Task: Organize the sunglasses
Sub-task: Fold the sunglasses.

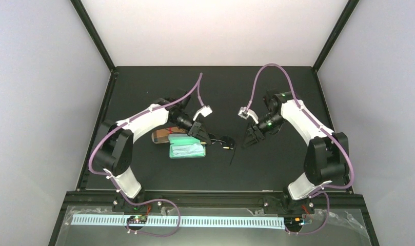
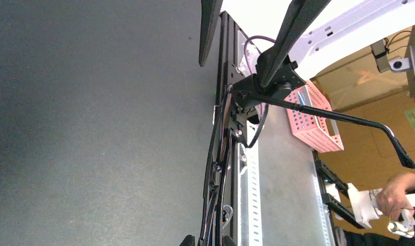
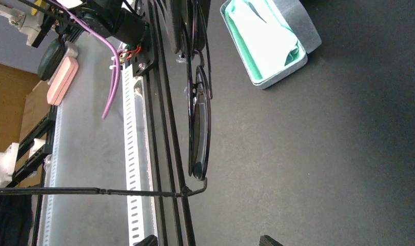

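Centrally over the dark table, the left gripper is closed narrow on one end of the black-framed, dark-lensed sunglasses. The frame is edge-on in both wrist views and appears lifted off the surface. One thin temple arm is swung out. The right gripper is spread wide, gripping nothing, near the glasses' free end. An open blue-grey oblong case with a pale mint cloth inside lies just beside the left gripper, near side. A tan-brown oblong item sits behind the case, partly hidden; cannot tell what it is.

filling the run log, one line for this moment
left gripper: shut on black sunglasses | right gripper: open, facing them | grey case: open, cloth inside
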Tool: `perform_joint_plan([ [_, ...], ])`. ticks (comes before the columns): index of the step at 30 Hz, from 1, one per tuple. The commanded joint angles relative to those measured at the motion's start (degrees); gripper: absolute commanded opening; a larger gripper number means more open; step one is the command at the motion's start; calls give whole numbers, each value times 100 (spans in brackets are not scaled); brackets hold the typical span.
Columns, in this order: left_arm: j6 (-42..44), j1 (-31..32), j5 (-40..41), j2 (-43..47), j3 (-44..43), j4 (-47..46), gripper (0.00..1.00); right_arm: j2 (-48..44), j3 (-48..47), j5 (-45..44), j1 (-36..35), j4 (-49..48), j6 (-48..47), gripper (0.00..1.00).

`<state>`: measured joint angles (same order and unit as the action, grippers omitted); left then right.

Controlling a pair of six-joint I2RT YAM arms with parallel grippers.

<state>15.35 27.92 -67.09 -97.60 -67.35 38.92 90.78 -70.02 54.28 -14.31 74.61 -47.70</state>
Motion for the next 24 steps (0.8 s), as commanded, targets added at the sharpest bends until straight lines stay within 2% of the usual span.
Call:
perform_joint_plan([
  [1,-129,-24,-337,-99,-245,-126,10,-12,-187,262,-161,-85,-186,53],
  [18,-31,-8,-404,-127,-236,-72,10,526,-723,266,-927,-509,344,55],
  [24,-36,-12,-384,-78,-222,-93,10,663,-768,265,-1080,-652,504,52],
])
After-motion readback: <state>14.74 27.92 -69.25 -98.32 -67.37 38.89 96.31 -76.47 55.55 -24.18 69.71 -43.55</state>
